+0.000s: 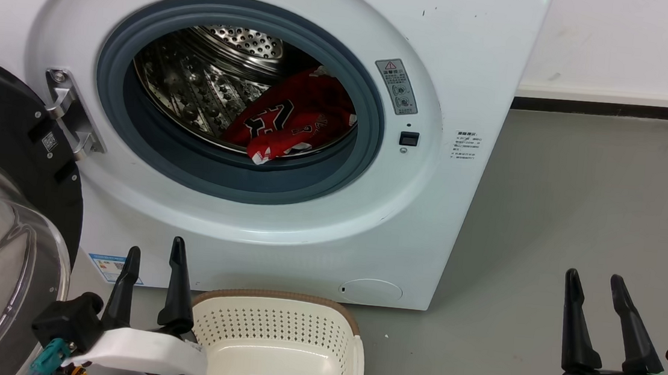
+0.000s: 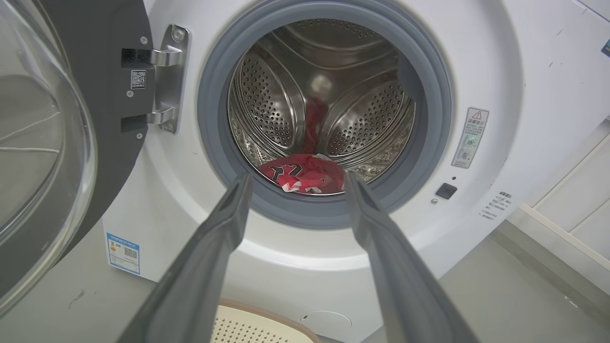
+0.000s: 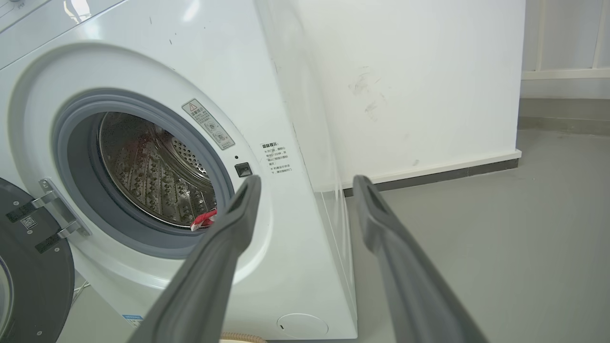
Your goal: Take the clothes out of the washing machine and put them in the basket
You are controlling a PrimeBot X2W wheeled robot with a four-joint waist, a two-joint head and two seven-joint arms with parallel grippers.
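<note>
**Clothes in the washing machine**

I see the red clothes lying low in the steel drum, near the front. The door is swung open on the left. The basket sits on the floor right by the machine. My left claw and right claw are both open wide and hold nothing.

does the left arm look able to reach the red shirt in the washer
Probably yes: the door is open, the red shirt lies near the front of the drum, and nothing stands between it and the left arm, whose jaws are open.
</note>
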